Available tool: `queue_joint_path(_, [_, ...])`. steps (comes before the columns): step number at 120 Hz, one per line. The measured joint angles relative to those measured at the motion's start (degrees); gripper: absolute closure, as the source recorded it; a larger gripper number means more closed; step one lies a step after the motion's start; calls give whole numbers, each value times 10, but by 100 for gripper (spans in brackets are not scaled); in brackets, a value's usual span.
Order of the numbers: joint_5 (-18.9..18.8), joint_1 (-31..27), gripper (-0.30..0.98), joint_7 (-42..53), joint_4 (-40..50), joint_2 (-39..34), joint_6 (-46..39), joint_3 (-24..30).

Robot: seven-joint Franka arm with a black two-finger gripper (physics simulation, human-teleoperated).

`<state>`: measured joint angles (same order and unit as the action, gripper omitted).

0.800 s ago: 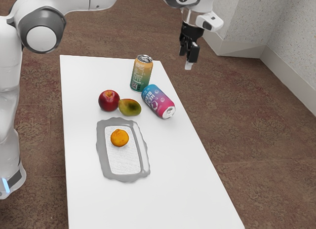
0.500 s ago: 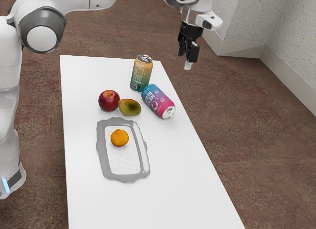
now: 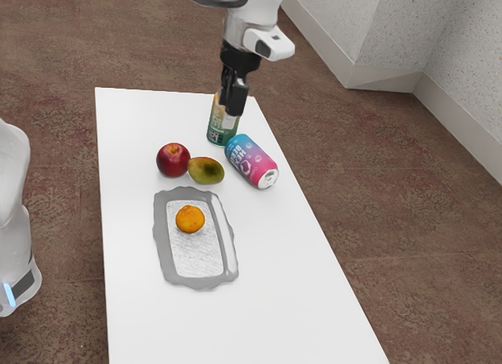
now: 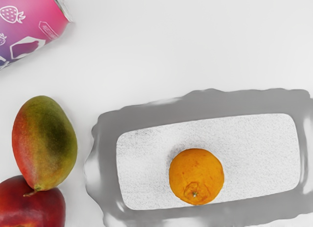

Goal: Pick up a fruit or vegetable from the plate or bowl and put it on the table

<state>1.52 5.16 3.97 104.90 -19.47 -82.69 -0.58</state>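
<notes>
On the white table [image 3: 290,301], a round orange fruit [image 3: 190,219] sits in a wavy-rimmed grey tray [image 3: 161,240], with room toward the exterior view's right edge. Swung leftward there, the black end effector [image 3: 230,106] overlaps the upright green-orange metal can [image 3: 219,134]; spread or pressed together, I cannot tell.

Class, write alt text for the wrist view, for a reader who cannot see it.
A round orange fruit sits on a grey-rimmed white tray on a white table. Beside the tray, an oval green-and-red mango and a round red apple lie close together, with part of a pink-and-purple metal can nearby.
</notes>
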Motion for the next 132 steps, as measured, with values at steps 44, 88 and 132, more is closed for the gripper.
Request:
queue_joint_path(44, [13,4,0,-24,262,-178,-71,65])
queue_joint_path(88, [40,-20,0,-37,328,-129,-173,105])
queue_joint_path(132, [0,-21,0,-26,330,-72,-230,33])
